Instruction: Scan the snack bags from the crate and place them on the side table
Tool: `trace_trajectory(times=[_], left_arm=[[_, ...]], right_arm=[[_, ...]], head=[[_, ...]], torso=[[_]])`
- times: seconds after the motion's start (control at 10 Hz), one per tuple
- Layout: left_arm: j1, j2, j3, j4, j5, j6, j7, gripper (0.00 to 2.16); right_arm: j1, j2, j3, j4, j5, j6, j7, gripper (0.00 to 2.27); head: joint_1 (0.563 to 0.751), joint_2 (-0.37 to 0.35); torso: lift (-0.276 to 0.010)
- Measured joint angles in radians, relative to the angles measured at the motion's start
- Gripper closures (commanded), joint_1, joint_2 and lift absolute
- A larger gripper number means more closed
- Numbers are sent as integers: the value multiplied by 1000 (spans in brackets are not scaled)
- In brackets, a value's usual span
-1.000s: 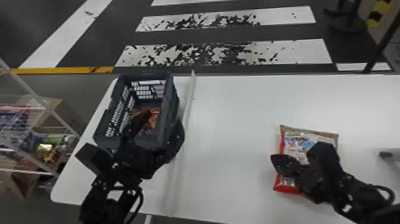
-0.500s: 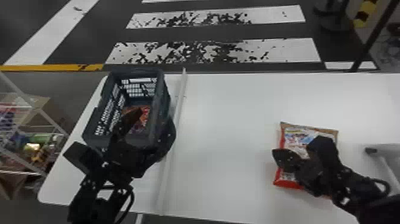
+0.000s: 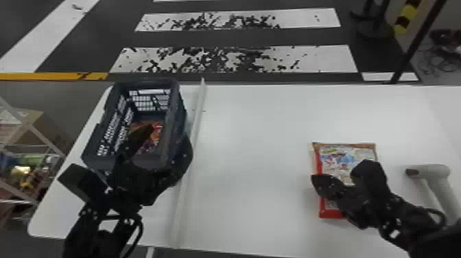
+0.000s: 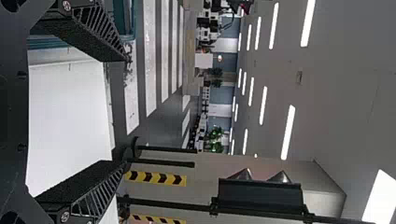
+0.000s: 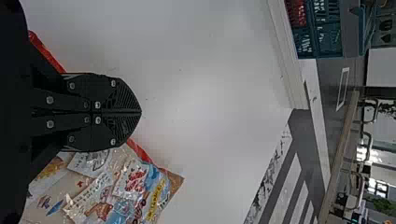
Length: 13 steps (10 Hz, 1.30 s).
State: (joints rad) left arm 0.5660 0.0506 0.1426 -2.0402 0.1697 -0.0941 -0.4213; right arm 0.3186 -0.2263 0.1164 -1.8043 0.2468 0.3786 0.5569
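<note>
The table (image 3: pixel 253 137) bears crate (image 3: pixel 175 113) left, snack bag (image 3: pixel 334 159) right, apparently scanner (image 3: pixel 433 171) rightmost.

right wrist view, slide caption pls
Closed black right gripper over a red-edged printed plastic snack bag on a white table, a teal plastic crate beyond.

a scuffed black-and-white crosswalk (image 3: pixel 240 37) covers the floor. a flat yellow strip (image 3: pixel 51 76) borders the crosswalk's near left. nearer than the crosswalk, on its left, stands a pale metal-framed rack (image 3: pixel 44 137) with a brown cardboard box (image 3: pixel 29 116). at the crosswalk's right are a round black base (image 3: pixel 374 31), a yellow-and-black striped post (image 3: pixel 407 16), a thin black pole (image 3: pixel 417 42) and tangled dark cables (image 3: pixel 439 63).
</note>
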Motion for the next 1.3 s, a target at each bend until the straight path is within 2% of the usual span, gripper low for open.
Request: trace_trajectory(times=[0.3, 0.4, 0.5, 0.6, 0.7, 0.9, 1.1, 1.3], left_arm=[[0, 0, 0, 0, 1, 1, -2, 90], [0, 0, 1, 0, 1, 1, -2, 90], [0, 0, 1, 0, 1, 1, -2, 90], [0, -2, 1, -3, 0, 1, -2, 90], [2, -4, 0, -7, -1, 1, -2, 90], [5, -8, -5, -24, -1, 7, 19, 90], [8, -13, -35, -52, -12, 44, 88, 90], [6, -17, -69, -63, -38, 67, 128, 90]], right_arm=[[8, -1, -9, -7, -7, -5, 1, 2243], [27, -1, -12, -36, -25, -20, 0, 2071], [62, -1, -16, -98, -56, -43, -11, 1632], [100, 2, -36, -173, -107, -52, -43, 525], [129, 8, -78, -239, -179, -52, -81, 194], [161, 32, -181, -312, -273, -27, -133, 124], [170, 48, -291, -326, -338, 24, -145, 124], [178, 56, -403, -317, -371, 101, -153, 103]], head=[[695, 86], [695, 93], [695, 109], [695, 109], [695, 99], [695, 30], [695, -37], [695, -143]], torso=[[-95], [-95], [-95], [-95], [-95], [-95], [-95], [-95]])
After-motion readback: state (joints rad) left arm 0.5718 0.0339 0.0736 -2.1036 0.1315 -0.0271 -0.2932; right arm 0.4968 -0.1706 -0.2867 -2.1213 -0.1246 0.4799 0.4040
